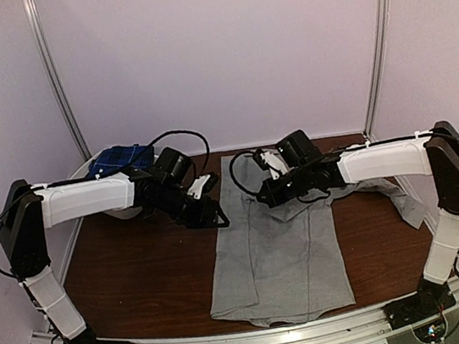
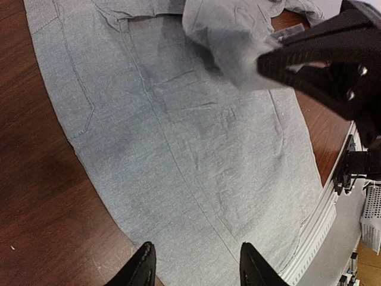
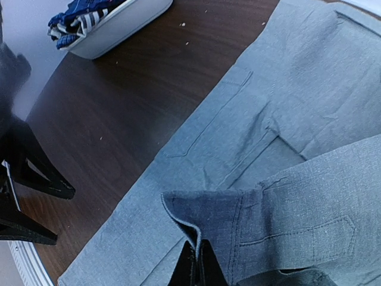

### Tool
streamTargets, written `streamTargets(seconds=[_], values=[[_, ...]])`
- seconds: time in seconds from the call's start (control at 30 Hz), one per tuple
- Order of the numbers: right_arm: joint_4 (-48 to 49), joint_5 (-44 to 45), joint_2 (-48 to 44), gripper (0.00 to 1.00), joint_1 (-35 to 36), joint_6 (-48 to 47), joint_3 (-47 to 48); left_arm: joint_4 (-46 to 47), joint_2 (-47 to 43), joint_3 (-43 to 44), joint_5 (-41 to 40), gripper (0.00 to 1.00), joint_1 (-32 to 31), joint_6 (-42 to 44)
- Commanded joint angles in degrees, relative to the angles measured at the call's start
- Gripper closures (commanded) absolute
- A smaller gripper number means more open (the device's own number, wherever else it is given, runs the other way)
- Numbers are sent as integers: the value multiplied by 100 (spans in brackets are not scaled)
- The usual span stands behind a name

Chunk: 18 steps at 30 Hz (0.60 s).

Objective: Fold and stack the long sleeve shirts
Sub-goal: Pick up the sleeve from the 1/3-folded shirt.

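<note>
Right gripper [image 3: 195, 263] pinches the cuff [image 3: 229, 217] of the plain grey cloth shirt [image 1: 275, 251], sleeve raised over its body (to fold inward, I'd judge); left gripper [image 2: 195, 253] hovers wide, empty.

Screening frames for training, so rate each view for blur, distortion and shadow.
Top external: soft, dim, purplish cast. Left wrist: wide-angle bending curves the edge of the grey shirt; the right gripper is a black silhouette. Right wrist: cuff stitching crisp, the left gripper only a dark shape.
</note>
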Motion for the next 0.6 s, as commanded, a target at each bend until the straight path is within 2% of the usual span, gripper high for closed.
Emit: streamTargets(seconds=[0.0, 0.43, 0.57], values=[[66, -239, 289, 100, 402, 239, 239, 337, 48, -133, 6, 51, 85, -33], [-11, -403, 575, 100, 1311, 404, -55, 660, 184, -577, 174, 51, 236, -130], [-39, -438, 489, 73, 1365, 412, -94, 759, 230, -667, 294, 50, 236, -147]])
